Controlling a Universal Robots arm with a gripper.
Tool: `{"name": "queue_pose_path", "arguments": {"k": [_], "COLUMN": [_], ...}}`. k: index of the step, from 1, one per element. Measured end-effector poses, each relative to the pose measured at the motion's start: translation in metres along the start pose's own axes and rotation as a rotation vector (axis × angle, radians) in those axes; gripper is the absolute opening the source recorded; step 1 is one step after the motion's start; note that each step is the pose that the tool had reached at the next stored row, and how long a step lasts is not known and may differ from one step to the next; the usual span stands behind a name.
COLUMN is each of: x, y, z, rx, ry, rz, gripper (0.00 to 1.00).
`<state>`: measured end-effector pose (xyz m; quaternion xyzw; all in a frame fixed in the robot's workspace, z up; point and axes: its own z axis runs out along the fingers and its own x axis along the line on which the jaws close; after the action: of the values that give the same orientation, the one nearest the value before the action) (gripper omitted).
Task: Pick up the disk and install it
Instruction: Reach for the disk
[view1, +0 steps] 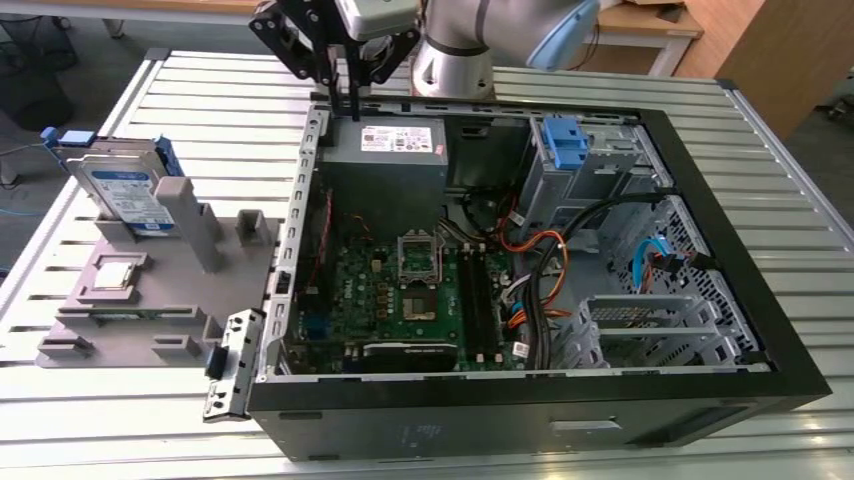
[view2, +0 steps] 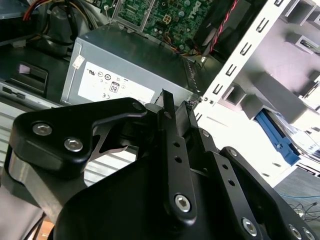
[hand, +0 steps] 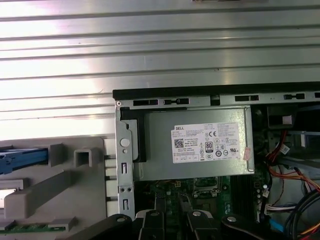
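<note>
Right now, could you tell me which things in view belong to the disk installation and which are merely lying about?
Part of the job:
- disk, standing in the grey holder
- gripper, above the case by the power supply
- open computer case

Just there:
- motherboard
- orange cables
- metal bracket beside the case
- slatted table

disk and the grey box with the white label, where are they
disk (view1: 127, 195): exterior view, on its white-and-blue label
grey box (view1: 400, 138): exterior view, on its white label
</note>
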<state>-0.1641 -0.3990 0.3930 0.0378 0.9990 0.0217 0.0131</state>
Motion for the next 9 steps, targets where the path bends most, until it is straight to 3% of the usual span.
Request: {"name": "queue_pose_path", "arguments": {"k": [9], "x": [0.0164], "y": [-0.0013], "z": [0.0], "rx": [0.0], "ry": [0.0], "rz": [0.0], "gripper": [0.24]}}
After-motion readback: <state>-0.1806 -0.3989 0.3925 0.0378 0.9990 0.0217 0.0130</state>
